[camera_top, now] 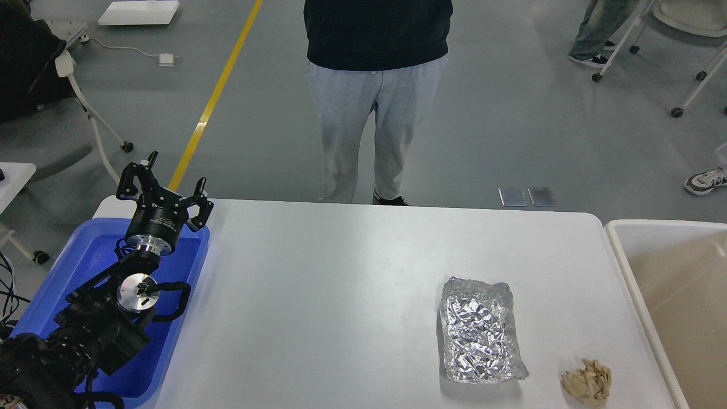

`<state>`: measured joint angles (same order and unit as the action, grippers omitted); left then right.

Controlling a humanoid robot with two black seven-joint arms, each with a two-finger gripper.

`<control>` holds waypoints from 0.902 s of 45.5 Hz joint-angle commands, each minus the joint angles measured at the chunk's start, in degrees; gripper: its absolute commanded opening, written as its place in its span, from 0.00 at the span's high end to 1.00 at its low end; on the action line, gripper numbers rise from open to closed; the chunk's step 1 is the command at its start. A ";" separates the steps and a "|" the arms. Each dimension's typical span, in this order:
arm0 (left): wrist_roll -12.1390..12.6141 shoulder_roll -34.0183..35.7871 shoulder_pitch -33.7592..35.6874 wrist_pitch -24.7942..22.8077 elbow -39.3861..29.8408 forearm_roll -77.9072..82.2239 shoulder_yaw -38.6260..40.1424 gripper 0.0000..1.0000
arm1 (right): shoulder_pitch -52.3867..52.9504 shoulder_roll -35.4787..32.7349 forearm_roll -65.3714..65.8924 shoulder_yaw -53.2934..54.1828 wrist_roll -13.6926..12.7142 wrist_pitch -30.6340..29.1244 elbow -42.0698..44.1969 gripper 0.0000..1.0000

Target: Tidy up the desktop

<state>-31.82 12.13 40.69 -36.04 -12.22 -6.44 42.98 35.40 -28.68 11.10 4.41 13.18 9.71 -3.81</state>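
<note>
The white desktop (pixel 341 295) fills the middle of the head view. A crumpled silver foil tray (pixel 480 329) lies on its right part. A crumpled beige paper ball (pixel 588 382) lies near the front right corner. My left gripper (pixel 164 183) is open and empty, raised above the far end of the blue plastic tray (pixel 85 261) at the left edge. My right arm and gripper are out of view.
A cream-white bin (pixel 670 284) stands against the desktop's right edge. A person in grey trousers (pixel 363 125) stands just beyond the far edge. Chairs on castors stand at the far left and far right.
</note>
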 commanded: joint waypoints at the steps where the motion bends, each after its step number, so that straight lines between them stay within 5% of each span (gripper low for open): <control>1: 0.00 0.00 0.00 0.00 0.00 0.02 0.00 0.00 | 0.47 -6.37 -4.86 10.95 0.00 -4.70 -16.11 0.00; 4: 0.00 0.00 0.00 0.00 0.00 0.02 0.00 0.00 | -0.58 -12.77 -5.03 15.68 0.09 -4.18 -30.13 0.00; 9: 0.00 0.00 -0.09 0.00 0.00 0.02 0.00 0.00 | -2.61 -15.61 -4.94 26.06 0.09 -3.65 -40.04 0.00; 14: 0.00 0.00 0.00 0.00 0.00 -0.07 0.00 0.00 | -4.37 -14.04 -4.86 35.12 0.52 -3.65 -43.65 0.00; 22: 0.00 0.00 0.00 0.00 0.00 0.02 0.00 0.00 | -7.80 -7.10 -4.16 46.64 5.45 -3.65 -47.87 0.00; 31: 0.00 0.00 -0.09 0.00 0.00 0.02 0.00 0.00 | -7.97 -0.33 -2.48 50.34 5.98 -3.65 -48.31 0.00; 41: 0.00 0.00 0.00 0.00 0.00 0.02 0.00 0.00 | -7.97 2.66 -1.78 48.23 11.07 -4.79 -48.57 0.00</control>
<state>-31.82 12.13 40.66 -36.03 -12.22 -6.42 42.98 28.10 -30.67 8.55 51.08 20.46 5.57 -50.74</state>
